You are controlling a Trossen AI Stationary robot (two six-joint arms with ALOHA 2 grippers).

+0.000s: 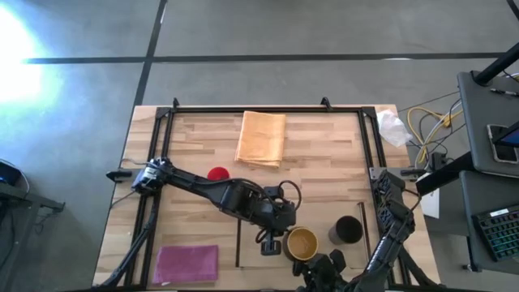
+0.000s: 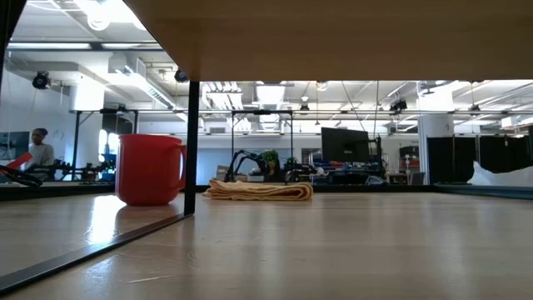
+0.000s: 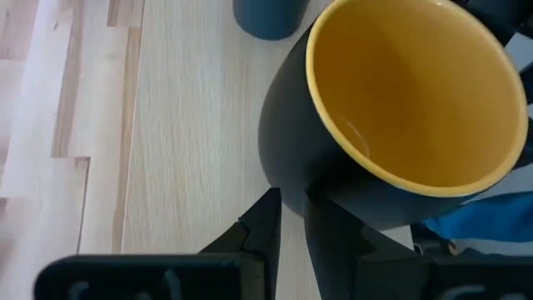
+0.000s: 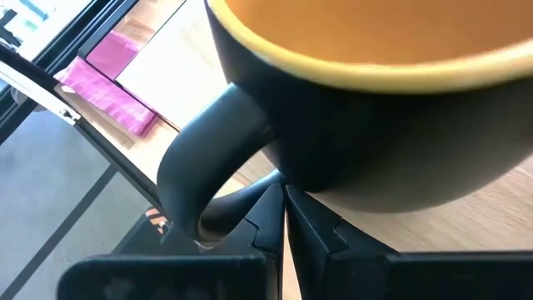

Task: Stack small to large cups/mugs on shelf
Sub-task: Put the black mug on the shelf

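Observation:
The dark grey mug with the yellow inside point(image 1: 302, 243) is on the shelf point(image 1: 320, 217), a pale-wood area edged by thin dark strips. Its dark handle point(image 4: 187, 158) points toward the table's near edge. My left gripper point(image 1: 274, 242) reaches in from the left and is slightly open at that side of the mug. My right gripper point(image 1: 323, 261), shut, sits at the near edge, its tips point(image 4: 281, 193) low under the mug's belly. The black mug point(image 1: 347, 230) stands to the right. The red mug point(image 1: 217, 173) stands farther back left, on its base. My left gripper point(image 3: 291, 200) has its fingertips on the mug's dark outer side, low under the rim point(image 3: 287, 179), on the mug's left side. They pinch nothing. The fingers slant down from the table's left. Whether the mug's base rests on the wood I cannot tell. My right gripper's shut tips lie beside the handle's lower root point(image 4: 250, 196); whether they touch the mug I cannot tell.
A folded orange cloth point(image 1: 261, 138) lies at the far middle and a magenta cloth point(image 1: 186, 264) at the near left. A dark frame point(image 1: 268, 108) runs along the table's far and side edges. Bare wood lies between the red mug and the shelf.

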